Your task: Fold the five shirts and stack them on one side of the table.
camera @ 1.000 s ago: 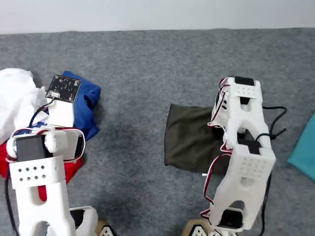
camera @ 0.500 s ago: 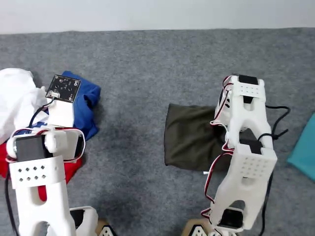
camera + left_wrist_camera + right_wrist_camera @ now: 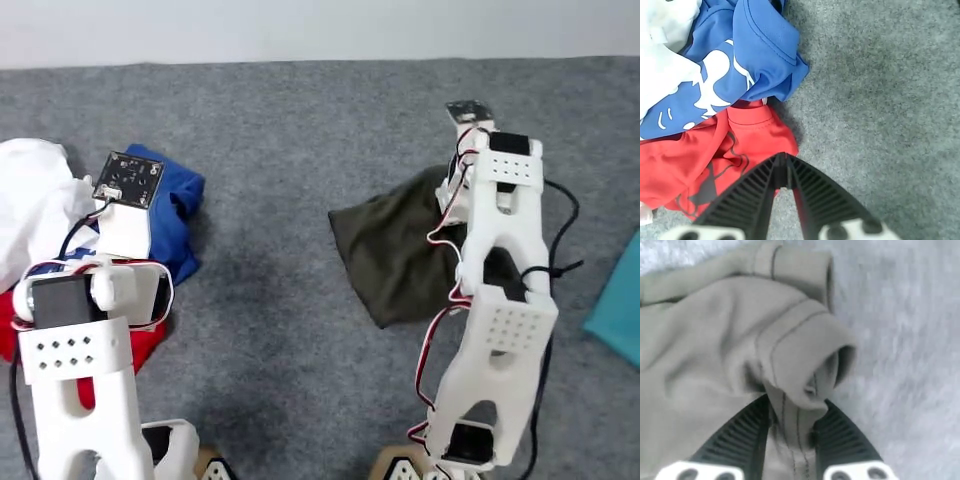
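Olive-green shirt (image 3: 395,250), rumpled, stitched hem bunched, pinched by right gripper (image 3: 796,407), left gripper (image 3: 785,162) pressed together near red shirt (image 3: 700,165).

Grey carpeted table (image 3: 280,150), pale plain wall (image 3: 300,28) behind

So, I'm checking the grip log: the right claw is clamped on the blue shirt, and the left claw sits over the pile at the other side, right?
Not quite. The right claw is clamped on the olive shirt, not the blue one, as the right wrist view shows. The blue shirt lies in the pile below the left claw.
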